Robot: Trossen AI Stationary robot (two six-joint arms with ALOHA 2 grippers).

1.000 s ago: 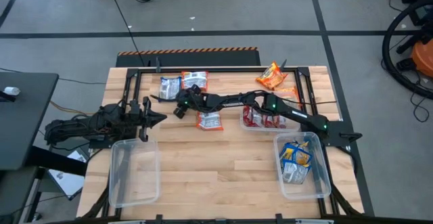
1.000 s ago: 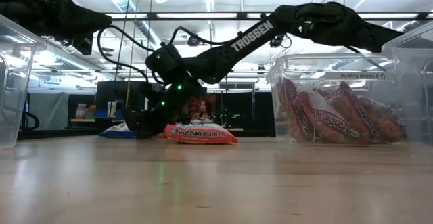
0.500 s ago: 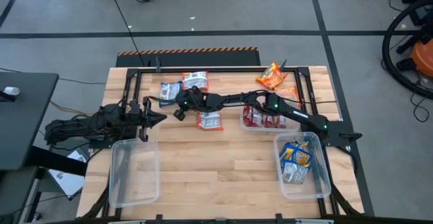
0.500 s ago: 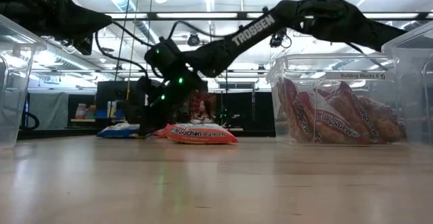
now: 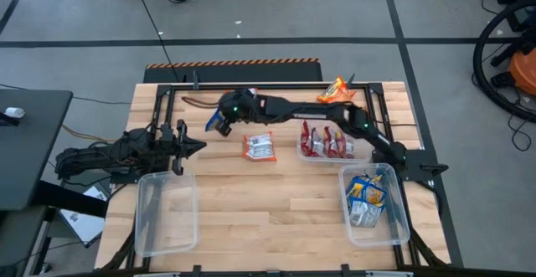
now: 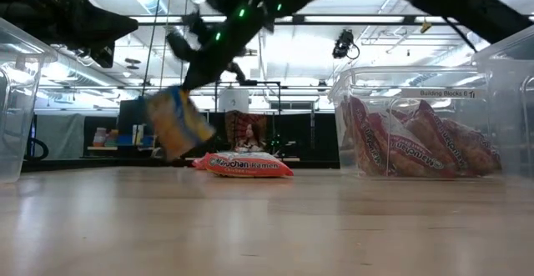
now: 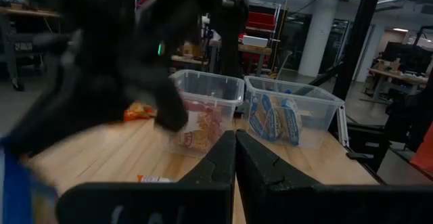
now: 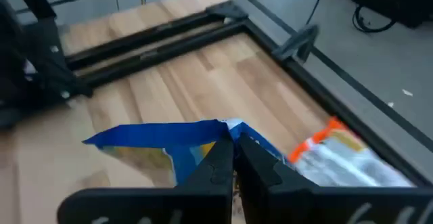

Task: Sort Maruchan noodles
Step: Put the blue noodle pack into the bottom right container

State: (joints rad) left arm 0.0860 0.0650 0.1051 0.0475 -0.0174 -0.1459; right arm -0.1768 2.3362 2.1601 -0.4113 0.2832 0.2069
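Right end effector [image 5: 219, 123] clamped on blue-and-yellow packet [image 6: 177, 122], arm outstretched, raised above table [image 5: 276, 202]

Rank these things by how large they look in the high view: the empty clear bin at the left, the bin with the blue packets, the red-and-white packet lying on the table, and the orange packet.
1 and 2. Empty clear bin and bin with the blue packets: they look about alike, so no ranking between them.
3 and 4. Red-and-white packet and orange packet: similar too, and the arm hides part of the orange one.
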